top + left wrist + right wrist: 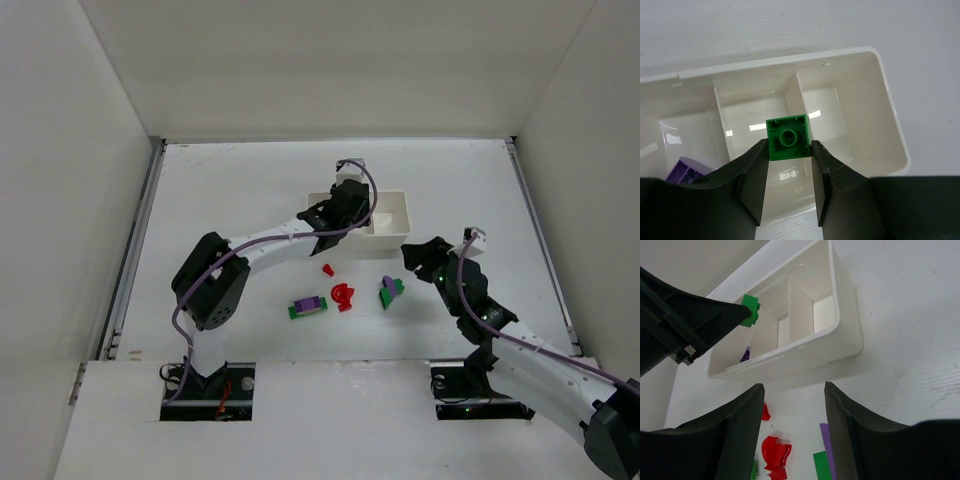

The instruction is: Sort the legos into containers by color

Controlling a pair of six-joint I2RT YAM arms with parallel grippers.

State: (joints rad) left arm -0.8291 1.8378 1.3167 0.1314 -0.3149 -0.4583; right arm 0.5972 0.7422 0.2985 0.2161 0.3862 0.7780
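Directly over the tray (pixel 888 107), the left gripper (pixel 789 151) pinched a green lego (pixel 788 137), hanging by the divider (pixel 799 97) between middle and end compartments; the right gripper (pixel 794 390) gaped, farther off.

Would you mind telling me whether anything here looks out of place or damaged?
Nothing looks damaged or spilled. The tray sits flat, and the left gripper holds a green brick squarely above it.
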